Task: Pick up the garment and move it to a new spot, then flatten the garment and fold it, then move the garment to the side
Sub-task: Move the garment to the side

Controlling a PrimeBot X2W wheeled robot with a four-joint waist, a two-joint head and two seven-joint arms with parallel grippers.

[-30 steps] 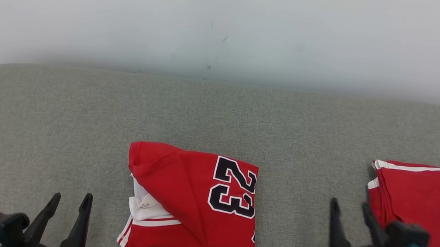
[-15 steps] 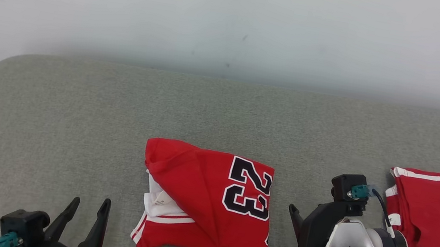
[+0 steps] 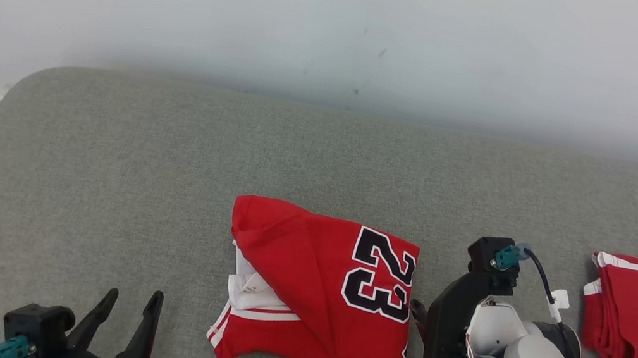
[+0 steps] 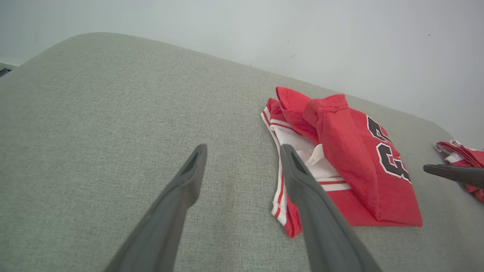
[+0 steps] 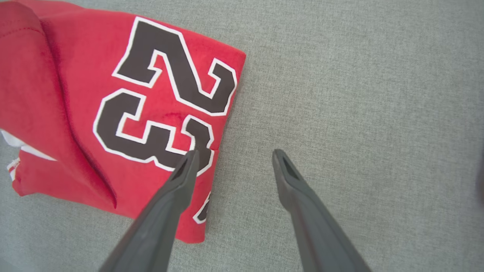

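Once the right gripper (image 5: 232,158) swung beside the folded jersey (image 3: 318,288), jaws open like those of the left gripper (image 3: 134,296), moving it aside seemed next.

Black, white-edged "23" — on the folded red garment (image 3: 318,288)

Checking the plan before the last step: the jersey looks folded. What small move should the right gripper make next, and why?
Probably lower the right gripper and close on the jersey's edge. Its jaws stand open astride that edge, one finger over the number, the other over the grey cushion. The jersey already lies folded, so moving it aside seems to be what remains.
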